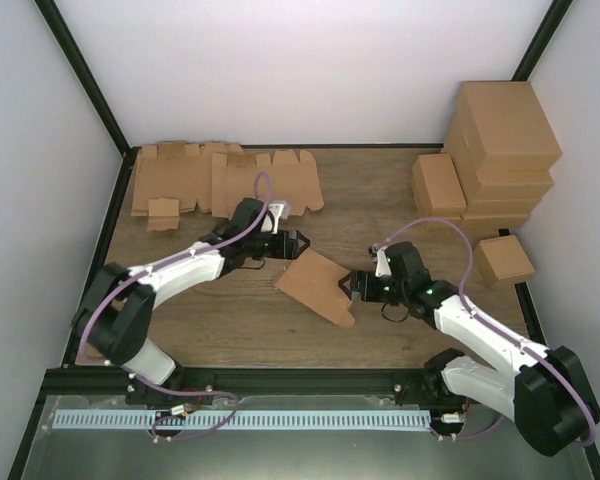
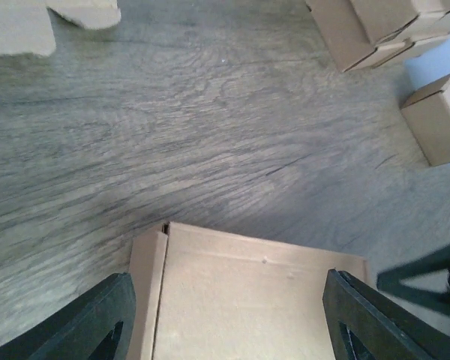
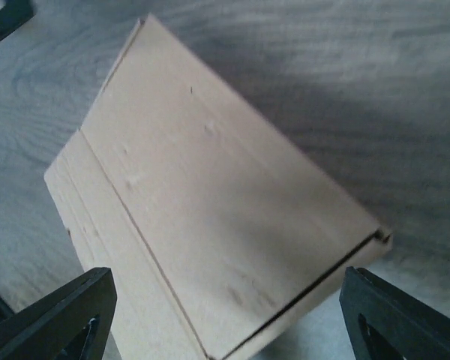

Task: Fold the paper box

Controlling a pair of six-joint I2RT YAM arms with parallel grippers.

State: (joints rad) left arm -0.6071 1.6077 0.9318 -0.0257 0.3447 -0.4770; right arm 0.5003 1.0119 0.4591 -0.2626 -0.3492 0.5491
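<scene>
Paper box (image 2: 247,300) lies at btm ctr on the wood-grain table (image 2: 210,135), plain face up w/ a narrow flap folded along one side. Left gripper (image 2: 229,279) is spread wide, black fingers (image 2: 97,322) either side of the box. Flat cardboard pieces (image 2: 15,26) in one top corner, stacked boxes (image 2: 375,30) in the other, w/ a lone box (image 2: 439,120) just below them.

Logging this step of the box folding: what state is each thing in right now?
paper box: folded shut, lying loose, not held.
left gripper: open, by the box's far corner.
right gripper: open, at the box's right end.
cardboard blanks: flat, unfolded, back left.
stacked boxes: folded shut, piled back right.
lone box: folded shut, standing alone.
</scene>
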